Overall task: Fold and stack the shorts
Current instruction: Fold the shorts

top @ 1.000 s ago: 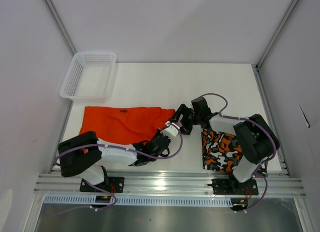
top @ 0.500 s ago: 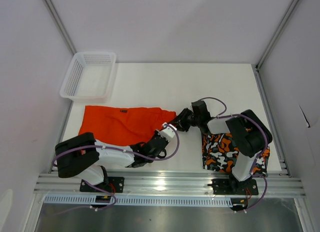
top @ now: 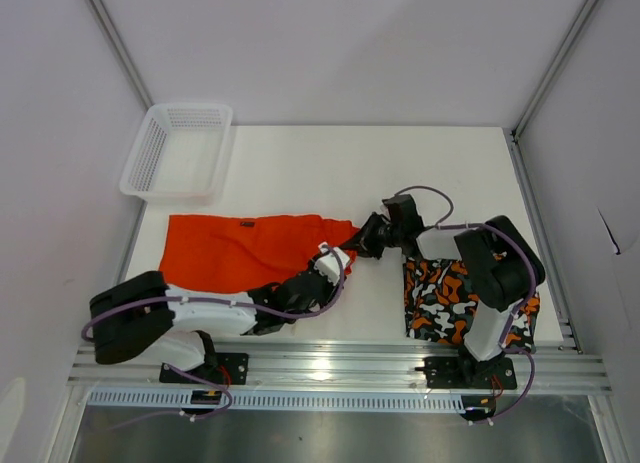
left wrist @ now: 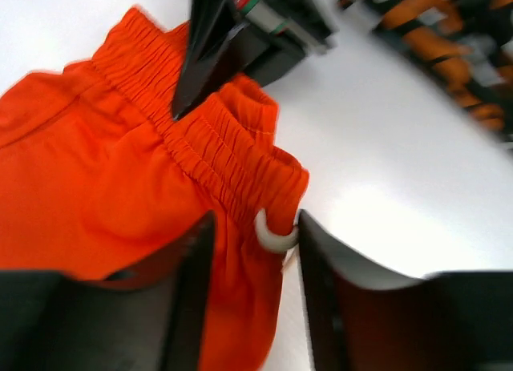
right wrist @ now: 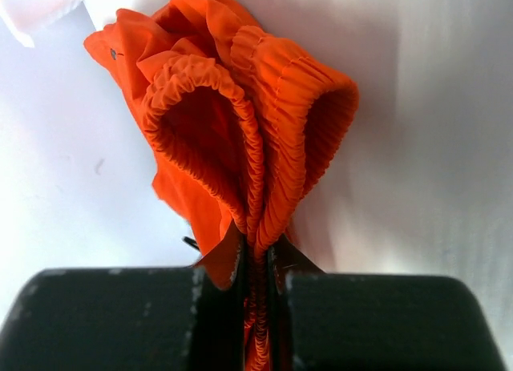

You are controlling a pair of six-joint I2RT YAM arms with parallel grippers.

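The plain orange shorts (top: 240, 251) lie spread on the left half of the table, waistband to the right. My right gripper (top: 364, 237) is shut on the bunched elastic waistband (right wrist: 256, 147), which is pinched flat between its fingers (right wrist: 232, 299). My left gripper (left wrist: 250, 255) stands open just on the near side of it, its jaws apart around loose orange fabric (left wrist: 104, 187) and a loop of white drawstring (left wrist: 272, 238). The right gripper's dark fingertip (left wrist: 210, 58) shows on the waistband in the left wrist view. The patterned shorts (top: 455, 301) lie folded at the near right.
A white mesh basket (top: 178, 151) sits at the far left corner of the table. The aluminium rail (top: 340, 368) with both arm bases runs along the near edge. The right arm's elbow (top: 498, 258) hangs over the patterned shorts.
My right gripper has closed on the waistband end of the orange shorts. My left gripper has opened and let go of it, and its arm has drawn back slightly to the left.
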